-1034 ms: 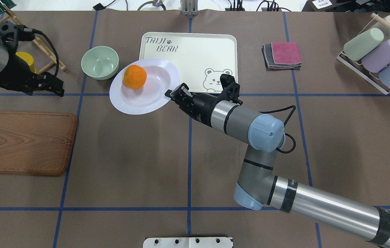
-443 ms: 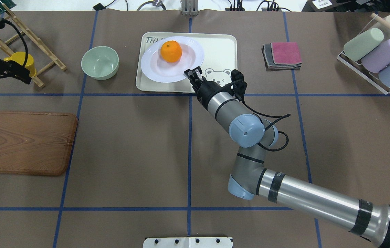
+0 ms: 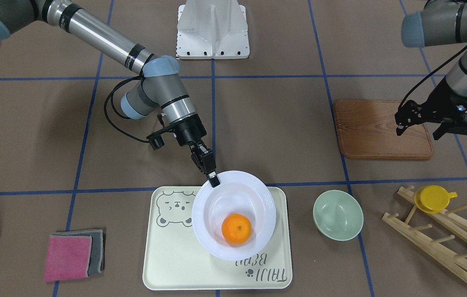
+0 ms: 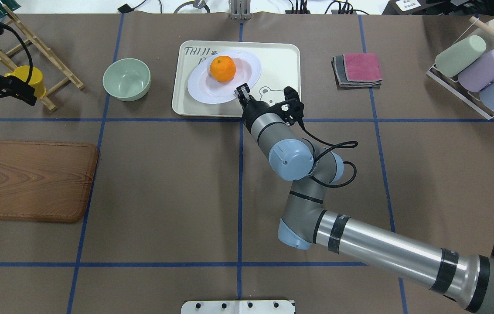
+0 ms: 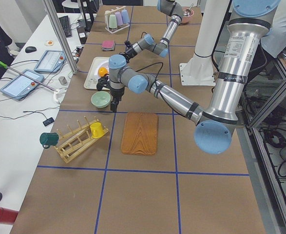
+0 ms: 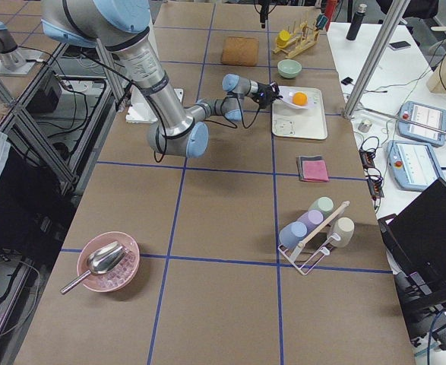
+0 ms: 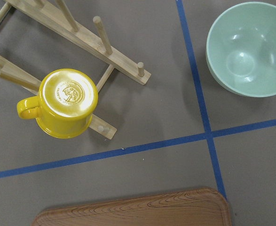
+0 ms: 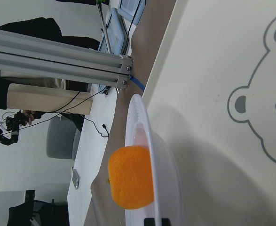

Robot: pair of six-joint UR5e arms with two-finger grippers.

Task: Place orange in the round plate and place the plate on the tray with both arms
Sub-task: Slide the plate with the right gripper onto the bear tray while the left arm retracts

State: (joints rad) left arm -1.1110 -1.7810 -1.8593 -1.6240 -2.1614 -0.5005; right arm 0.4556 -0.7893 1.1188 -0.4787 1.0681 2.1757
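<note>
The right gripper [image 4: 242, 92] is clamped on the rim of the round plate [image 4: 212, 89], on the side nearest the robot, and holds it tilted over the tray's [image 4: 279, 59] lettered corner. I cannot tell whether the plate's far edge touches the tray. The orange [image 4: 223, 69] sits in the plate's sunken centre. The tray lies at the middle of the table's far edge. Over at the table's left end, the left gripper [image 3: 418, 128] hangs with its jaws apart and empty, above the wooden board's far edge.
</note>
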